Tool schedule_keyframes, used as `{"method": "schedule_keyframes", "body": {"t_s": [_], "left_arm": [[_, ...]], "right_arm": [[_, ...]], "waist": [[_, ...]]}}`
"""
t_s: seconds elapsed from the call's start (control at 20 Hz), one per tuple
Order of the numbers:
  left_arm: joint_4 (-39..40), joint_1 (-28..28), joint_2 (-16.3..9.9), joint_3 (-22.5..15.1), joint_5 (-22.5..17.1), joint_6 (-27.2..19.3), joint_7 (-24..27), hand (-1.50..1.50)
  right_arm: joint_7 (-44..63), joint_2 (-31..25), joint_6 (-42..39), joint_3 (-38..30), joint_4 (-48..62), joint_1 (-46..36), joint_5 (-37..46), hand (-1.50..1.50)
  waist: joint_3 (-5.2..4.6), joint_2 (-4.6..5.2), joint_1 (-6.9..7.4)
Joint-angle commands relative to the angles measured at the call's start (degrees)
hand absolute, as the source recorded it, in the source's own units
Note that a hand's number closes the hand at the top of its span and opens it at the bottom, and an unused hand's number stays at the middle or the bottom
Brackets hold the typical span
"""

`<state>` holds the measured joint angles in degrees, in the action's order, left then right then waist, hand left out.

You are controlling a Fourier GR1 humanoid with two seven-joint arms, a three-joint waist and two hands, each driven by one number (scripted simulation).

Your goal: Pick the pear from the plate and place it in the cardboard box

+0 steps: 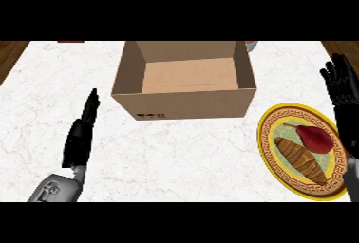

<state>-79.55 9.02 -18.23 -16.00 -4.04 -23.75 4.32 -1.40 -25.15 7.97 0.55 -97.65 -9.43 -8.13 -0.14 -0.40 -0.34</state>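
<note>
Pear (317, 138), dark red with a thin stem toward 10 o'clock, lies on the plate (270, 142) at about 4 o'clock in the head view, in the plate's upper right part, touching or just beside a brown croissant (301, 159) that runs diagonally from the plate's middle toward 5 o'clock. The plate is yellow-rimmed with a dark patterned band, and its right edge is hidden behind the right hand's arm. The right hand (341, 85) stands at 3 o'clock along the right edge, its fingers straight and spread, pointing toward 12 o'clock; it holds nothing and sits above and to the right of the pear, not touching it. The left hand (82, 130) is at 8 o'clock, seen edge-on, fingers straight and together, pointing toward 12 o'clock, holding nothing, with its grey forearm coming in from the lower left. The cardboard box (184, 102) stands open at 12 o'clock, between the two hands, its near right corner close to the plate. All rest on a white marbled counter (175, 161); brown wood shows at the far corners, and a small red object (70, 41) peeks in at 11 o'clock.
</note>
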Motion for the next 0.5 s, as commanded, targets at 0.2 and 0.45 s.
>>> {"method": "schedule_keyframes", "body": {"t_s": [0.2,0.45], "left_arm": [[0.91,-0.25,-3.49,0.3,2.0,1.55,-2.54,0.0],[-2.62,-4.64,-7.03,1.72,-1.61,6.79,-4.37,0.0]], "right_arm": [[-4.21,-2.88,-23.88,7.06,3.71,-8.29,-11.08,-1.5],[-15.13,-6.73,-18.88,3.48,24.45,-9.37,3.81,-1.5]], "waist": [[0.37,0.96,3.88],[0.33,1.07,3.45]]}}
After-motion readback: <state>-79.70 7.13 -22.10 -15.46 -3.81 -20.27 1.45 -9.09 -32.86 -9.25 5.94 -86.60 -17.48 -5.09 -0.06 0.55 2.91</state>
